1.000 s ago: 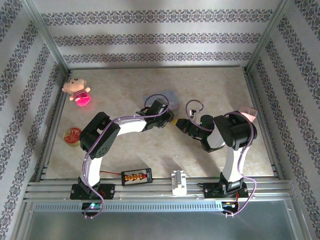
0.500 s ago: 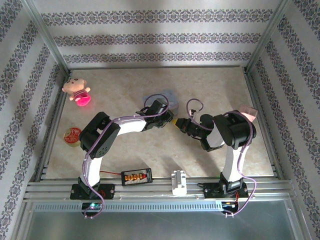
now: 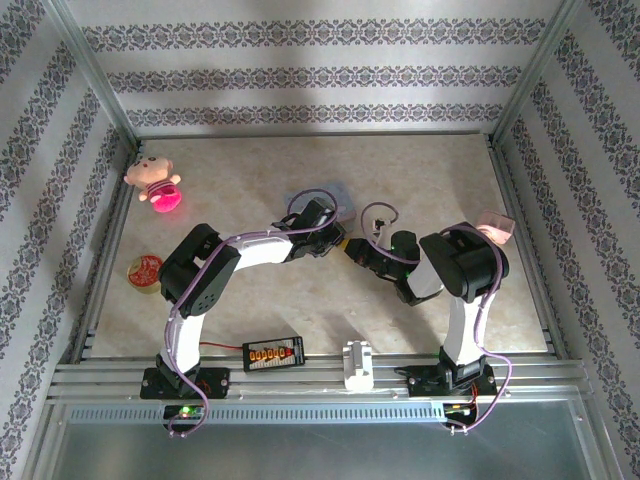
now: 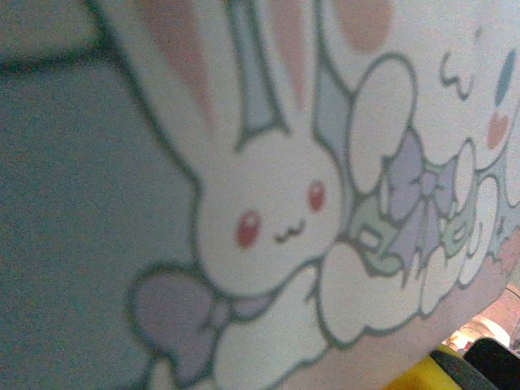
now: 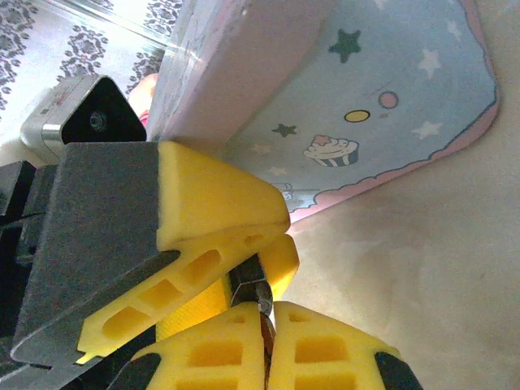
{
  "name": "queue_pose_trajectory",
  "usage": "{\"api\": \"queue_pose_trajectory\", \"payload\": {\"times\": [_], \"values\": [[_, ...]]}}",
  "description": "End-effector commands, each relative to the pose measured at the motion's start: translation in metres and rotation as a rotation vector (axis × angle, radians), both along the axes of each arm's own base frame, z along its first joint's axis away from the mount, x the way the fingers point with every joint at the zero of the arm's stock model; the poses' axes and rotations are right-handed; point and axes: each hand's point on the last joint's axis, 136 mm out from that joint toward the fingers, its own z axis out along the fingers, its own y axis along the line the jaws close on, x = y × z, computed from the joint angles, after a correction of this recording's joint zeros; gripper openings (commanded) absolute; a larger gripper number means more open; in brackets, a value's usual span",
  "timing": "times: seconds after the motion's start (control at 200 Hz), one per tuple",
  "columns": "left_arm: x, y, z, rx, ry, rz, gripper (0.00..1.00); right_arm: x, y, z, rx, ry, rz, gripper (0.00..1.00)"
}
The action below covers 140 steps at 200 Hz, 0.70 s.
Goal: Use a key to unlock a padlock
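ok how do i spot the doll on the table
Look to the table's far left corner, by the patterned wall. The doll lies there. It has a pale head and bright pink body, unlike the flat red disc nearer the front.

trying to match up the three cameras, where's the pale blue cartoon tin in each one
top external: the tin lies mid-table, just beyond the left arm, partly hidden by its wrist.
left wrist: seen very close, its bunny print at centre.
right wrist: upper half, starry blue face with a pinkish side.
shared landmark: the yellow fingers beside the tin, at bottom right in left wrist and left of centre in right wrist.
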Motion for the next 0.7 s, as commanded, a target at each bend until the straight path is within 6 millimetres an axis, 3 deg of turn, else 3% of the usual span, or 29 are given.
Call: {"api": "queue_pose_trajectory", "payload": {"times": [0.0,0.235,0.365,0.54,0.695], "values": [[-0.031,-0.043,0.032,-0.117,0.040,-0.159,0.00,0.017,-0.001,0.020,-0.067,-0.137,-0.060,0.00],[-0.032,-0.045,0.037,-0.122,0.035,-0.176,0.00,0.021,0.001,0.026,-0.058,-0.137,-0.051,0.00],[-0.028,-0.036,0.034,-0.111,0.033,-0.142,0.00,0.019,-0.006,0.029,-0.029,-0.128,-0.053,0.23],[-0.021,-0.025,0.023,-0.105,0.044,-0.090,0.00,0.007,-0.018,0.027,-0.021,-0.104,-0.058,0.38],[-0.017,-0.023,0.021,-0.108,0.042,-0.077,0.00,-0.005,-0.030,0.032,-0.013,-0.101,-0.076,0.45]]}}
